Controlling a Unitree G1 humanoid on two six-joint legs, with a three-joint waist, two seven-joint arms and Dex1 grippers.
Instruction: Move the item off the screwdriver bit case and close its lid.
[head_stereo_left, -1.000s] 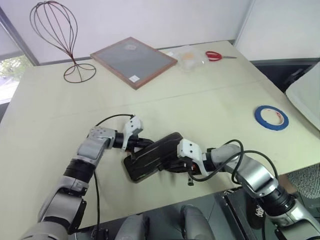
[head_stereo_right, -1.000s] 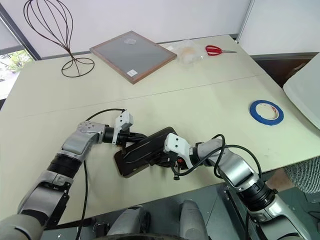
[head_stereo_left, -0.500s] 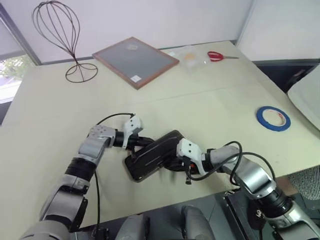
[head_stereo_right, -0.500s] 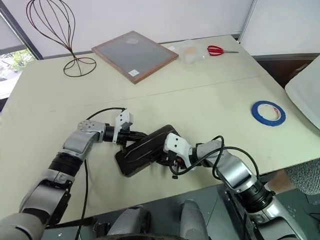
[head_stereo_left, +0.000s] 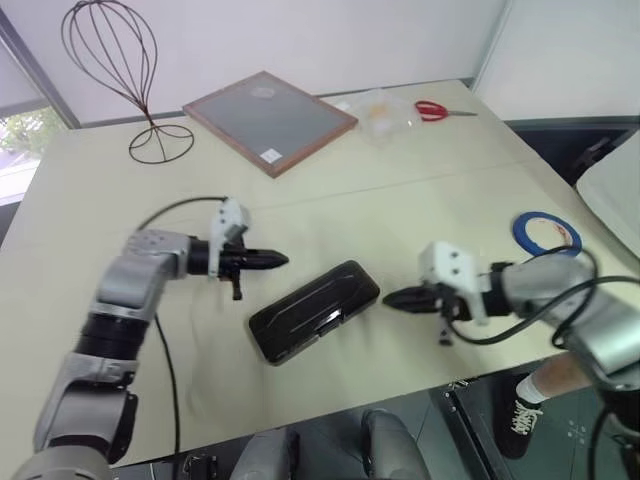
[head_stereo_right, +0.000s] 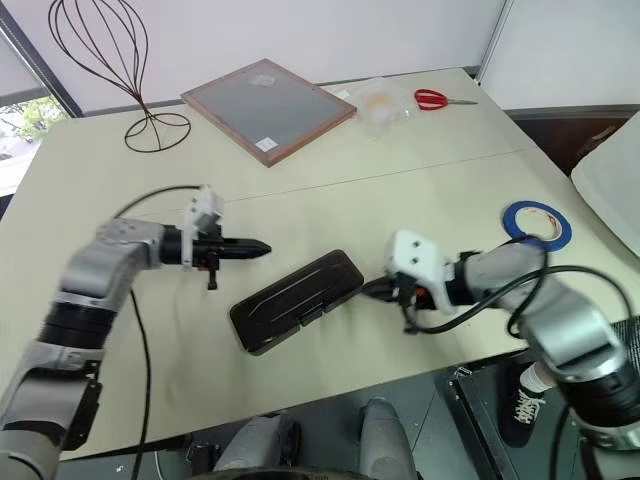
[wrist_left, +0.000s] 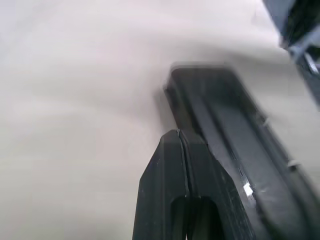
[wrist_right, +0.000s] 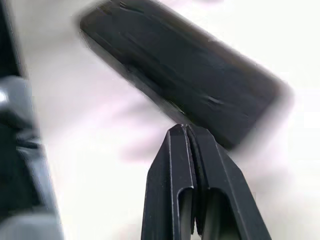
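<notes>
screwdriver bit case (head_stereo_left: 314, 311), a flat dark grey plastic rectangle with rounded corners, lay on the pale table (head_stereo_left: 420, 200) with its smoky lid down flush over the base, nothing resting on it. whether the latch had caught i could not tell. whatever bits it held were hidden under the shut lid. it looked stiff, smooth and fairly light, likely to skid if pushed at one corner; pressing on the lid's free long edge, or pinching across the short ends, seemed the sensible hold.

blue ring-shaped roll of tape (head_stereo_left: 546, 233) with its white core lay flat, well apart from the case on the right-arm side, near the table's edge. it looked light and rigid, easy to hook through the hole.

left gripper (head_stereo_left: 278, 261) hung just off the case's far left corner, fingers pressed together and holding nothing. right gripper (head_stereo_left: 390, 298) hovered just beside the case's right end, also pinched shut on nothing.

beyond the case lay a wood-framed grey panel (head_stereo_left: 268, 120).
</notes>
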